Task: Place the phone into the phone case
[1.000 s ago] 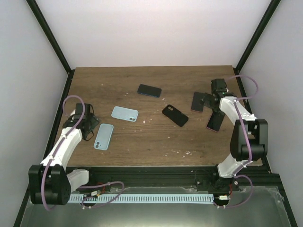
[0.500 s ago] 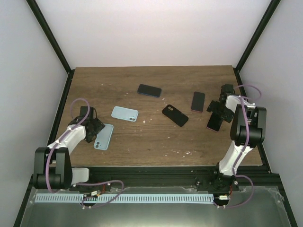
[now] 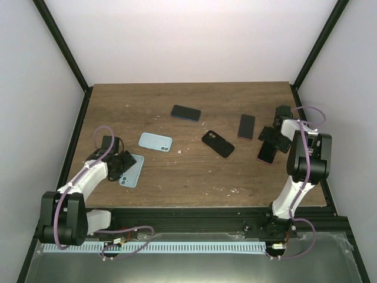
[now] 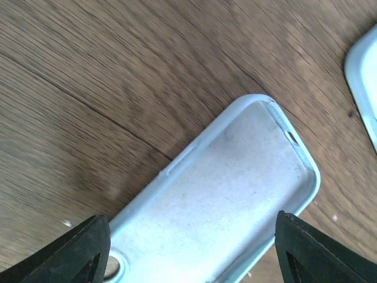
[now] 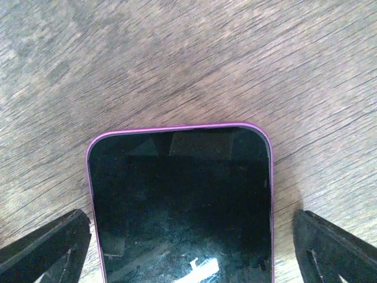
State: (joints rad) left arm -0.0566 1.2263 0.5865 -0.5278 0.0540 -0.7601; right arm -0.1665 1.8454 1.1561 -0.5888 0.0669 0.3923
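An empty light blue phone case (image 3: 134,171) lies open side up at the table's left; the left wrist view shows its inside (image 4: 235,194). My left gripper (image 3: 122,163) is open, low over the case's near end, with a finger on each side of it (image 4: 191,253). A dark phone with a purple rim (image 3: 265,154) lies screen up at the right. My right gripper (image 3: 273,137) is open and low over its far end, fingers on both sides (image 5: 191,247), the phone (image 5: 179,194) between them. Neither gripper holds anything.
A second light blue case or phone (image 3: 155,141) lies just beyond the left gripper; its corner shows in the left wrist view (image 4: 365,82). A dark phone (image 3: 186,112) lies mid-back, a black one (image 3: 218,144) at centre, another dark one (image 3: 247,126) left of the right gripper.
The left gripper has moved toward the near edge and right, onto the blue case, which has shifted slightly. The right gripper came down over the purple-rimmed phone, then held still.
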